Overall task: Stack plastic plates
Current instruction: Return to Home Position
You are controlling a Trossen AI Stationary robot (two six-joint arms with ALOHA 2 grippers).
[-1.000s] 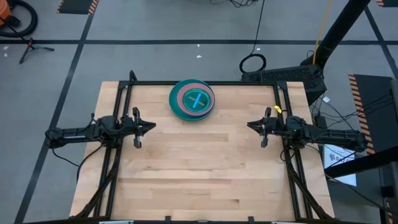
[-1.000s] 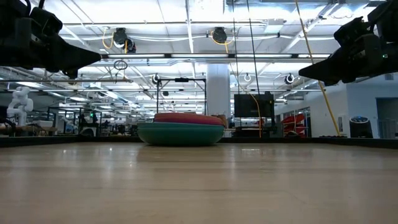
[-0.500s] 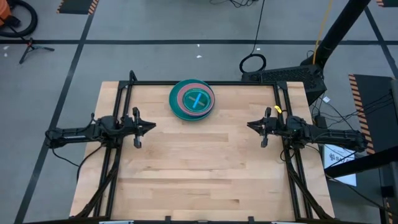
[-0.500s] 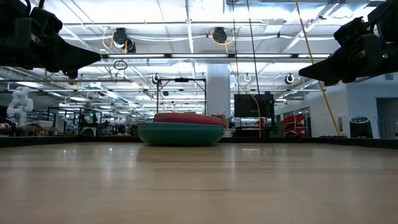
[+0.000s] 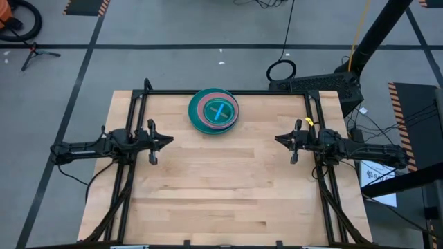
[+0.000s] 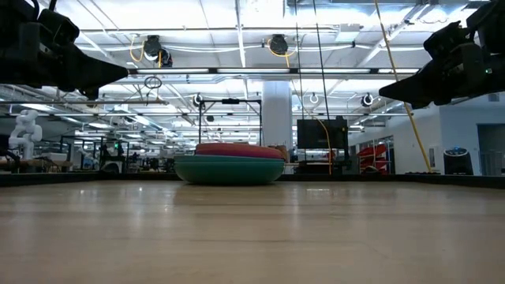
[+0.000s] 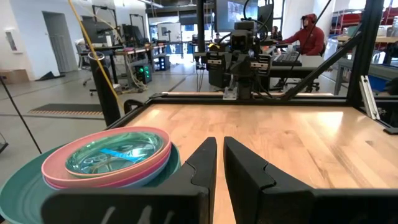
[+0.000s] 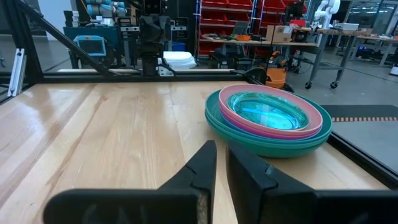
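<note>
Wrapping up, I reckon: plates (image 5: 214, 111) sit in one stack at the far edge of the desk (image 5: 221, 187). Left gripper (image 5: 166, 140) and right gripper (image 5: 279, 140) hover at the sides, well apart from it, fingers nearly together, empty. Next move needs nothing but parking.

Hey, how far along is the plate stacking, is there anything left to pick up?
Stacking looks done: the plastic plates sit in one stack at the table's far edge, teal at the bottom, translucent cyan on top. No loose plate shows. Nothing is in hand: the left gripper and right gripper hang empty at the sides, clear of the stack. Nothing visible is left.
</note>
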